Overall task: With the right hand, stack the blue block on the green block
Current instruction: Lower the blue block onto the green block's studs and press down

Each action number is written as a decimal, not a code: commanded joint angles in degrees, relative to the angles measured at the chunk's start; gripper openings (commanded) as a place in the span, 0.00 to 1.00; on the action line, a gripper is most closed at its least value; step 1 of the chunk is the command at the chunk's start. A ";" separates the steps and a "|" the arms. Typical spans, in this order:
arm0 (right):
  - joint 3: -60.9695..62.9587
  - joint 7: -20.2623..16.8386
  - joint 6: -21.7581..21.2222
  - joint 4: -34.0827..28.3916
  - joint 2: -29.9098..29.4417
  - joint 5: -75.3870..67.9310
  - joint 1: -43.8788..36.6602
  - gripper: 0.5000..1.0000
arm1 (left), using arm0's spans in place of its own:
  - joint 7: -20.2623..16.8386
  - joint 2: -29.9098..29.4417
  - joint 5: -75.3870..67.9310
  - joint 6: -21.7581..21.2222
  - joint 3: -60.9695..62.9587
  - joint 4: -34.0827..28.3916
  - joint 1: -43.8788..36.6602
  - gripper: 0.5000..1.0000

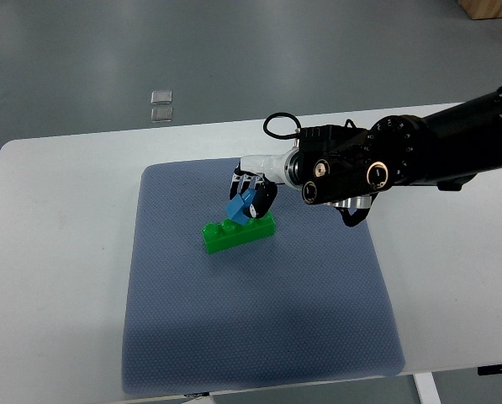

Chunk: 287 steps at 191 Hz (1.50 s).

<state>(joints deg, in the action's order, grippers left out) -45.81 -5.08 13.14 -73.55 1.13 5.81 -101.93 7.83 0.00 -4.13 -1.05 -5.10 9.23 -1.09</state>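
Top view: I am looking steeply down on a white desk [57, 177] with a blue-grey mat [259, 320] lying across its middle.
Right arm: I am seeing it coming in from the right edge, black and bulky, reaching leftward over the desk toward the centre of the mat.
Right robot hand [252, 194]: its dark fingers are curling down around the blue block, so I am reading it as clamped on that block.
Blue block [240, 207]: it is sitting tilted in the fingers, its lower end just at the top of the green block; I cannot tell whether the two are touching or whether it is seated.
Green block [236, 233]: it is lying on the mat a little above the mat's middle, long side running at a slant, its right end higher in the picture than its left, with studs showing along its top.
Cable [277, 128]: a black loop is standing up behind the wrist, over the far edge of the desk.
Floor [234, 50]: grey floor is showing beyond the desk, with two small pale square markers [161, 104] lying on it, one just above the other.
Left arm: I am not seeing it anywhere.
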 commanded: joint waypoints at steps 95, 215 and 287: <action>-2.70 -0.01 -0.40 -0.55 0.63 3.51 -1.25 0.25 | -0.01 0.00 0.00 0.00 0.00 0.00 -0.06 1.00; -2.35 0.51 -0.04 0.07 -0.60 3.69 0.51 0.25 | -0.01 0.00 0.00 0.00 0.00 0.00 -0.06 1.00; -1.91 1.30 0.31 0.16 -0.86 3.69 1.38 0.26 | -0.01 0.00 0.00 0.00 0.00 0.00 0.03 1.00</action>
<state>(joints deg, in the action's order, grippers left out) -47.77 -4.15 13.35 -73.45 0.27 9.49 -100.67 7.85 0.00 -4.13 -1.05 -5.10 9.23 -1.08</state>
